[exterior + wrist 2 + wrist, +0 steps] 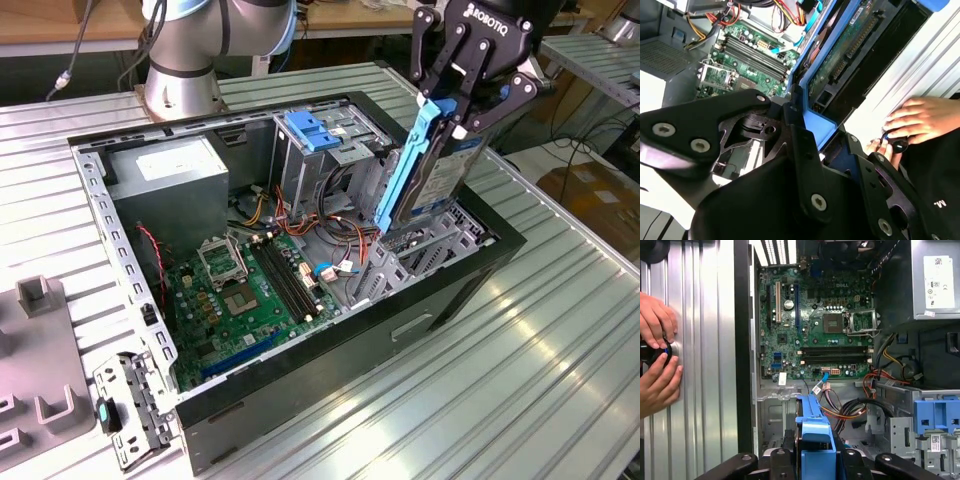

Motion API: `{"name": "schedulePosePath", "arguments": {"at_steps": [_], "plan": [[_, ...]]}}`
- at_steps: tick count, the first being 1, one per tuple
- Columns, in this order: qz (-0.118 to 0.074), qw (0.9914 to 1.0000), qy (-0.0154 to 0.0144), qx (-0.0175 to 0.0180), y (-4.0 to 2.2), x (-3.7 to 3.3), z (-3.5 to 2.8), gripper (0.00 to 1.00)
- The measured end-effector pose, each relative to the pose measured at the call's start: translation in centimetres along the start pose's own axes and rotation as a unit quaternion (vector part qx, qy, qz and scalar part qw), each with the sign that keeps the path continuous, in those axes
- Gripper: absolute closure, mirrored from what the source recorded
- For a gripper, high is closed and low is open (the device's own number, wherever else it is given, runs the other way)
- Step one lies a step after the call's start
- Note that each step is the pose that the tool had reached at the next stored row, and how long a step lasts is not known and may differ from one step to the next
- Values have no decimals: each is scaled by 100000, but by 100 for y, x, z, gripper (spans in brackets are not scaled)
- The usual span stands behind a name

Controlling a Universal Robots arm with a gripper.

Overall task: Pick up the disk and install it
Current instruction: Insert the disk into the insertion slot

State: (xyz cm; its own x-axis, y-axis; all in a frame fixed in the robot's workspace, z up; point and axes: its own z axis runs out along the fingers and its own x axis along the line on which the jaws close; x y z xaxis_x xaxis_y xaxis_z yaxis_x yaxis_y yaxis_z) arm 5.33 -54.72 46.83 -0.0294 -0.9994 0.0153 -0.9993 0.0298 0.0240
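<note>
The gripper (458, 112) is closed on the disk (432, 178), holding it on edge and tilted, lower end entering the open computer case (330, 365).

We see a silver-grey arm (190, 45) of thick rounded tubes, with a pale blue joint cap (287, 22) and a round metal base (180, 95). Its jaws are matt black linked bars dotted with silver screws (819, 201); white lettering (487, 17) marks the black housing.

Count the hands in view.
2. One hand and the other hand are over the table beside the case, both touching a small black object. Others may be hidden.
</note>
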Motion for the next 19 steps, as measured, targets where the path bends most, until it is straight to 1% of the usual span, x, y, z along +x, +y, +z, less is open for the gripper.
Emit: {"name": "schedulePosePath", "arguments": {"at_steps": [3, 6, 11, 12, 13, 17, 19], "plan": [[-209, 100000, 50, 6, -9, 10, 26, 63], [-307, 100000, 54, 9, -41, 13, 46, 63], [-1504, 99989, 77, 27, -55, 17, 64, 63], [-1506, 99989, 80, 28, -57, 35, 69, 63], [-1482, 99989, 81, 31, -61, 50, 77, 63], [-226, 100000, 49, 8, -76, 52, 99, 63], [64, 100000, 39, 4, -85, 55, 105, 63]]}}
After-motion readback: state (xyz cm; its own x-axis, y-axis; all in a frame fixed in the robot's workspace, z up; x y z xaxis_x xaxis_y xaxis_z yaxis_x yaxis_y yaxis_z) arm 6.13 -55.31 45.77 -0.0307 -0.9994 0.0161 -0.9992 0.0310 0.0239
